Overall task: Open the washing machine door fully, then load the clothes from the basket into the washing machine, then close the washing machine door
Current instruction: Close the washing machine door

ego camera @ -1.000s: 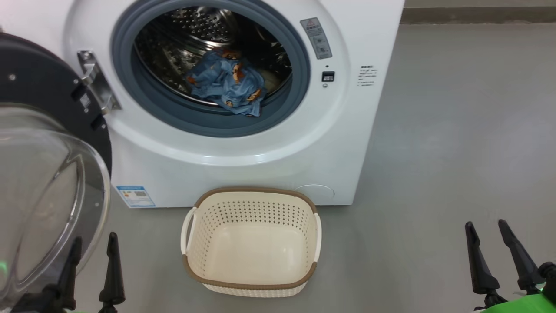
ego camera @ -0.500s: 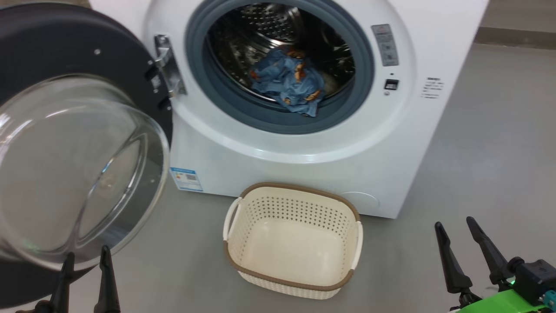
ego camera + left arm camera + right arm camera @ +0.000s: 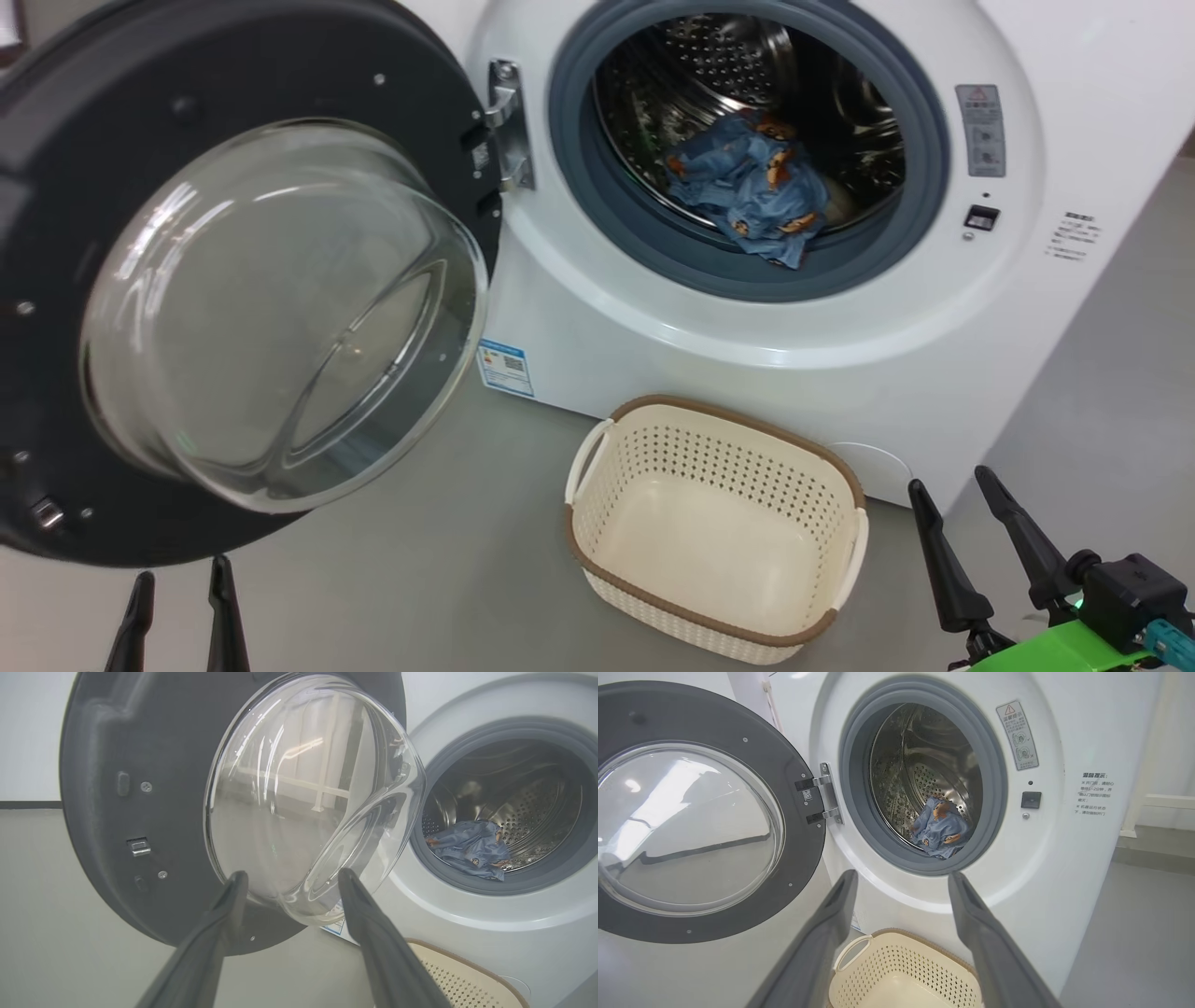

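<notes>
Soft blue bear-print clothes [image 3: 752, 187] are lying inside the big white washing machine [image 3: 747, 373], and before it the left gripper [image 3: 182, 569] and right gripper [image 3: 948, 479] are gaping wide, holding nothing.

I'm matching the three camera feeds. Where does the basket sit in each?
Head view: basket lower centre-right, on the floor.
Left wrist view: basket in the bottom right corner, cut off.
Right wrist view: basket at bottom centre, cut off.
Shared landmark: the blue clothes in the drum, above the basket in all three.
</notes>
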You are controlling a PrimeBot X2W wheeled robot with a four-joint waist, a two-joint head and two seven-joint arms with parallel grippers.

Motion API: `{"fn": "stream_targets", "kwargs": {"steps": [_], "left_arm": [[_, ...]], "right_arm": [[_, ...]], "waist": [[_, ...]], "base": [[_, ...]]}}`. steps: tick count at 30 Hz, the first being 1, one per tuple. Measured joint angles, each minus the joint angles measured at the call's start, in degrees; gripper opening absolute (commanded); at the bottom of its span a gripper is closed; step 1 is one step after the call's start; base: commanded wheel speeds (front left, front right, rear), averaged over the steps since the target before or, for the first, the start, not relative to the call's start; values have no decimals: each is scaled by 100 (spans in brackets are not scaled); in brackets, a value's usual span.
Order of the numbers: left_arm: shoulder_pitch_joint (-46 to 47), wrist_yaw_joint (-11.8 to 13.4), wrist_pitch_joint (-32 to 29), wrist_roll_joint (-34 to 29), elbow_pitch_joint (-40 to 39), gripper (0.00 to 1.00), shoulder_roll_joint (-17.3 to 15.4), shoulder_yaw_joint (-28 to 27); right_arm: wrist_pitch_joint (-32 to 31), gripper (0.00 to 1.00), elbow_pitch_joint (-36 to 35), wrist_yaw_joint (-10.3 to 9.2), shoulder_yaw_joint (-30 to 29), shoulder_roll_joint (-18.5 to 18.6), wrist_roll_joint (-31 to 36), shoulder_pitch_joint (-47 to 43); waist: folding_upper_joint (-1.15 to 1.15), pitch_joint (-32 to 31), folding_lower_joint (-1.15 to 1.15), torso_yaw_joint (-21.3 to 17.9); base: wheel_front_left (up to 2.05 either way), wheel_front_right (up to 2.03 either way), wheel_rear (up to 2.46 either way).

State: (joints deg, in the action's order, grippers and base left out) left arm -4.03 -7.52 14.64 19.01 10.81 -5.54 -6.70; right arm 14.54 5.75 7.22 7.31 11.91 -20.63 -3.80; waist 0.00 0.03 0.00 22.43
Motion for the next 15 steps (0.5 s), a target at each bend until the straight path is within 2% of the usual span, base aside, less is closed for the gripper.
{"fn": "stream_targets", "kwargs": {"steps": [8, 15], "left_arm": [[-99, 0, 0, -43, -11, 100, 15, -73], [-119, -1, 0, -43, -14, 100, 13, -104]], "right_arm": [[0, 100, 40, 0, 104, -34, -1, -8], [0, 100, 43, 0, 170, -59, -2, -8]], "waist": [[0, -154, 0, 293], [0, -210, 0, 380]], "base": [[0, 0, 0], [0, 0, 0]]}}
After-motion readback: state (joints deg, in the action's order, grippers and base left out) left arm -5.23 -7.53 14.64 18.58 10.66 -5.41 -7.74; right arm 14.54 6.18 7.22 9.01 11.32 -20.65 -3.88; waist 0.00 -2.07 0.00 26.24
